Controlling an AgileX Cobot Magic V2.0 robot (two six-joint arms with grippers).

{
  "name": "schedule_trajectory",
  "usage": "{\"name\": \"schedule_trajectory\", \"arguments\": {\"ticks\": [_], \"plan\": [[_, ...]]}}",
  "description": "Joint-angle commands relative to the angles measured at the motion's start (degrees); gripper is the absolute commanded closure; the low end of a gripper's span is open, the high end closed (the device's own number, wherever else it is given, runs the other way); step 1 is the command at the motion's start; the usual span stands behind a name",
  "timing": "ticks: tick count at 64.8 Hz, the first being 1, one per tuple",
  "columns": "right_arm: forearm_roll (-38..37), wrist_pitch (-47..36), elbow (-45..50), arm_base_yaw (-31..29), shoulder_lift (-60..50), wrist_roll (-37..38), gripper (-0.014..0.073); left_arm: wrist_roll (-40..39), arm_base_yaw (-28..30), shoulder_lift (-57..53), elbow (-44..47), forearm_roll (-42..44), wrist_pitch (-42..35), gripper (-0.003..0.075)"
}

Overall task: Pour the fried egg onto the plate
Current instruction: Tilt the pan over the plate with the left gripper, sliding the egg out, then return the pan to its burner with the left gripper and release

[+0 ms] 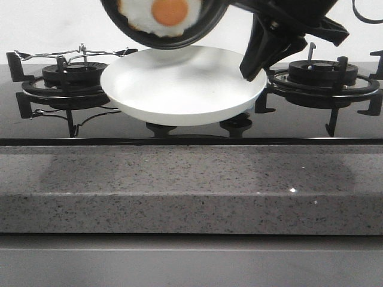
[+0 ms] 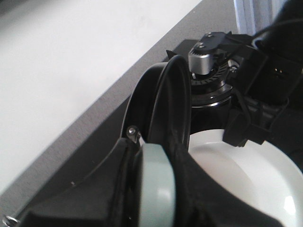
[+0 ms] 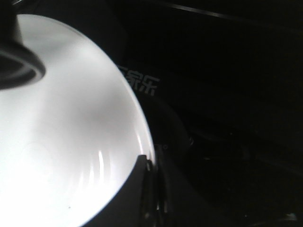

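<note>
The black frying pan point(image 1: 179, 37) hangs tilted over the plate's far-left part, its open face turned toward the front view. The fried egg point(image 1: 160, 14), white with an orange yolk, lies inside the pan. The white plate point(image 1: 179, 89) is held above the stove, tilted toward the front view. My right gripper point(image 1: 254, 67) is shut on its right rim; the right wrist view shows the plate point(image 3: 61, 142) with the gripper point(image 3: 149, 163) pinching its edge. My left gripper point(image 2: 154, 161) is shut on the pan's pale green handle point(image 2: 155, 189). The pan point(image 2: 163, 99) shows edge-on there, beside the plate point(image 2: 246, 184).
A black glass stove has a left burner point(image 1: 66, 78) with a thin wire rack point(image 1: 60, 55) on it, and a right burner point(image 1: 323, 75). A speckled grey stone counter edge point(image 1: 191, 179) runs along the front. A white wall is behind.
</note>
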Motion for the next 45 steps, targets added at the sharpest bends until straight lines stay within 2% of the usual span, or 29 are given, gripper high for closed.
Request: {"name": "schedule_trajectory", "arguments": {"ticks": [1,29,38,45], "plan": [[0.7,-2.6,-1.3,-0.1,-2.0,-0.7,0.0662,0.2,-2.0,-1.8,-2.0,2.9,-7.4,0.0739],[0.7,-2.6,-1.3,-0.1,-2.0,-0.7,0.0662,-1.1,-1.7,-1.8,-2.0,1.7,-7.9,0.0739],[0.7,-2.6,-1.3,-0.1,-2.0,-0.7,0.0662,-7.9,2.2,-1.8,-2.0,-2.5,-7.9,0.0739],[0.7,-2.6,-1.3,-0.1,-2.0,-0.7,0.0662,-9.4,6.5,-1.8,-2.0,-8.8,-7.6,0.0739]]}}
